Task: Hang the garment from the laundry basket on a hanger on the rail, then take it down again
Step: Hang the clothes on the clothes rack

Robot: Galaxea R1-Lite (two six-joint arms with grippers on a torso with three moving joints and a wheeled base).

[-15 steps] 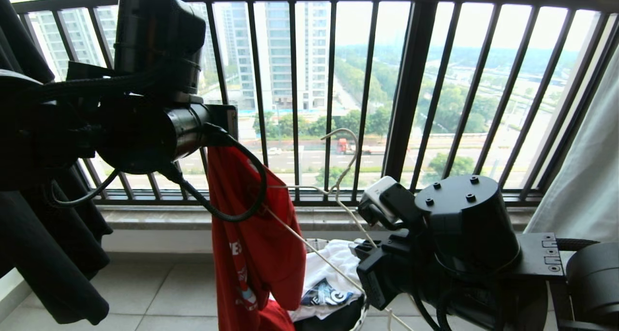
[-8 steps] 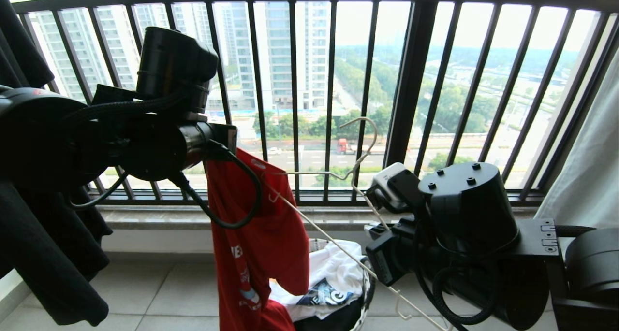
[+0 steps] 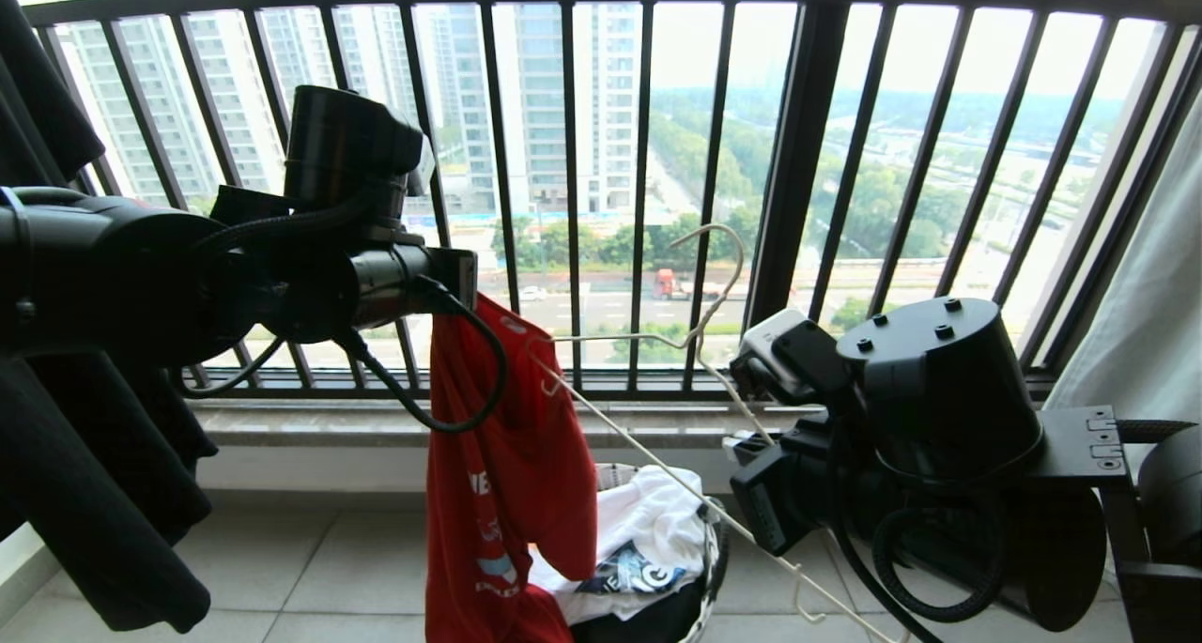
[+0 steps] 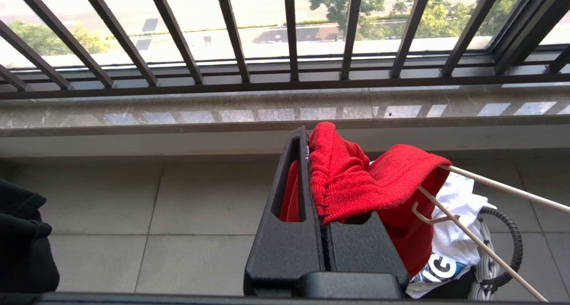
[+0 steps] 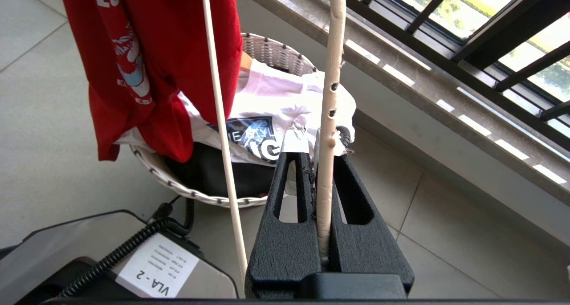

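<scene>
My left gripper (image 4: 307, 138) is shut on a bunch of the red garment (image 4: 352, 180) near its top. The garment (image 3: 512, 493) hangs down from it in front of the window, its lower part reaching the laundry basket (image 3: 711, 568) on the floor. My right gripper (image 5: 317, 158) is shut on one arm of the thin cream hanger (image 5: 331, 95), held tilted between the two arms. One shoulder end of the hanger (image 4: 472, 238) is tucked under the red cloth beside my left gripper. The hanger hook (image 3: 714, 249) points up. The rail is out of view.
The black barred window railing (image 3: 798, 155) and a stone sill (image 3: 310, 422) stand close ahead. A black garment (image 3: 94, 493) hangs at the left and a pale cloth (image 3: 1146, 324) at the right. A white printed shirt (image 3: 648, 540) lies in the basket. My base (image 5: 156, 269) is to the lower left of the right gripper.
The left arm has come down and shifted right with the garment. The right gripper has moved up and right with the hanger, whose hook now stands higher.
</scene>
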